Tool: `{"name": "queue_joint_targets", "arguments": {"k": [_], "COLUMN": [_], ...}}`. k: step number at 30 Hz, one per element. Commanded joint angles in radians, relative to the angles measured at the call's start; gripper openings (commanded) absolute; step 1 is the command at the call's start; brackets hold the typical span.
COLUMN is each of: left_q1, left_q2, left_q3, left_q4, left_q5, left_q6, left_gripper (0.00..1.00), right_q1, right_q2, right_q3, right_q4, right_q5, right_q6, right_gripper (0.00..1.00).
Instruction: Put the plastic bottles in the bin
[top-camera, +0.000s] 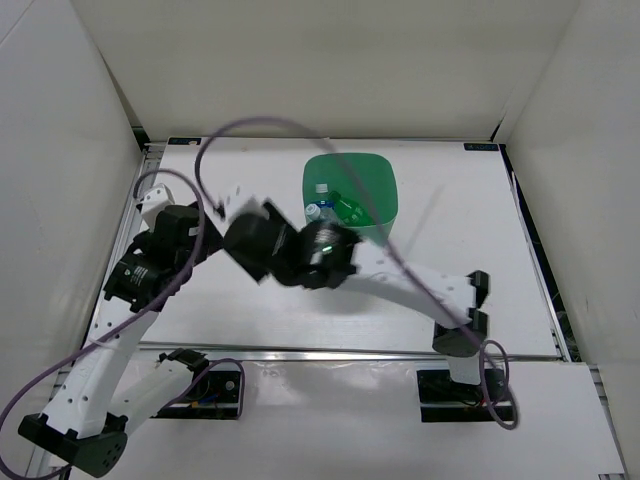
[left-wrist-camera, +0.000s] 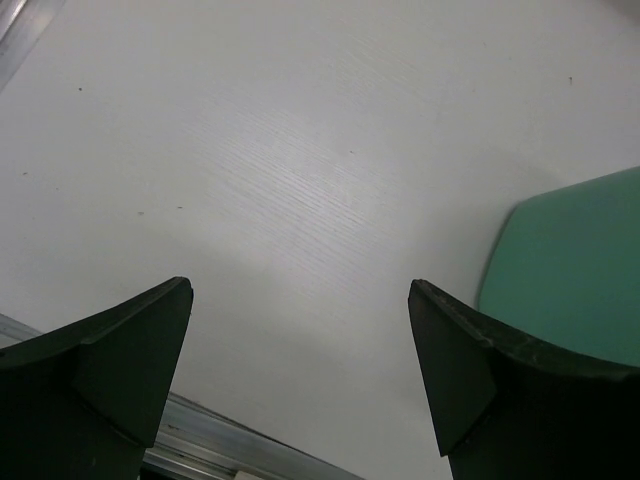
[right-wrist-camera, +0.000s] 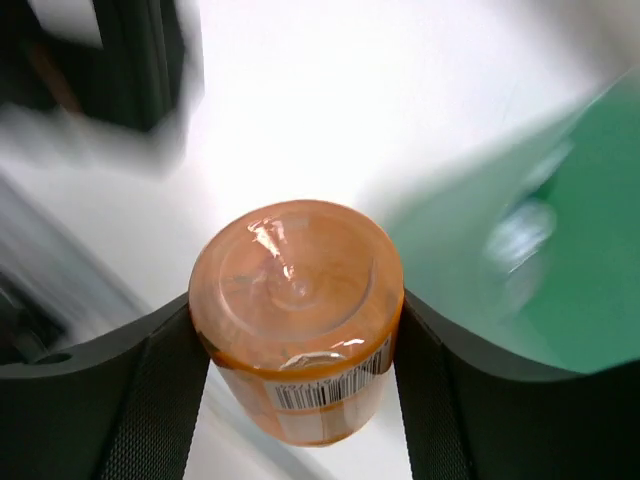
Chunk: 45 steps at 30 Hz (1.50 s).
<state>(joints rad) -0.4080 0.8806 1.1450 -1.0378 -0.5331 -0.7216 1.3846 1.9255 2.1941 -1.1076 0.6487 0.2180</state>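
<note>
My right gripper (right-wrist-camera: 297, 330) is shut on the short orange bottle (right-wrist-camera: 295, 285), whose base faces the camera. The mint-green bin (right-wrist-camera: 570, 270) lies just to its right. In the top view the bin (top-camera: 384, 185) stands at the middle back and holds a green bottle (top-camera: 350, 209) and clear bottles (top-camera: 320, 192). The right gripper (top-camera: 258, 243) hovers left of the bin there, and the orange bottle is hidden under it. My left gripper (left-wrist-camera: 300, 320) is open and empty over bare table, with the bin's wall (left-wrist-camera: 575, 265) at its right. It also shows in the top view (top-camera: 240, 205).
The two arms are close together left of the bin. A purple cable (top-camera: 290, 125) arcs over the bin. White walls enclose the table. An aluminium rail (left-wrist-camera: 230, 440) runs under the left gripper.
</note>
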Motion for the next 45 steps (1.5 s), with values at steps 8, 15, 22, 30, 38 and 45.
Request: {"name": "queue_joint_targets", "arguments": {"k": [8,15,22,30,38,45], "left_q1": [0.006,0.006,0.006,0.006,0.006,0.026], "left_q2": [-0.016,-0.006,-0.006,-0.060,-0.049,-0.020], "left_q3": [-0.050,-0.060,-0.083,-0.148,-0.148,-0.148], "left_q4": [0.013,0.002,-0.007,0.007,0.022,0.076], "left_q5": [-0.100,-0.120,-0.182,-0.124,-0.125,-0.145], "left_q6": [0.036,0.016,0.016,-0.033,-0.027,-0.007], "left_gripper": [1.00,1.00,1.00,1.00,1.00,1.00], "right_q1": [-0.289,-0.496,-0.581,-0.746,-1.047,-1.228], "right_q2": [-0.269,-0.229,-0.241,-0.274,-0.414,-0.438], "right_q3": [0.030,0.004,-0.062,0.044,-0.189,-0.246], "right_q4": [0.491,0.404,0.255,0.032,0.026,0.089], "right_q5": [0.218,0.056,-0.064,-0.389,-0.878,-0.923], "right_q6": [-0.261,-0.097,0.052,0.230,0.267,0.244], "right_gripper": [0.39,0.48,1.00,1.00,1.00,1.00]}}
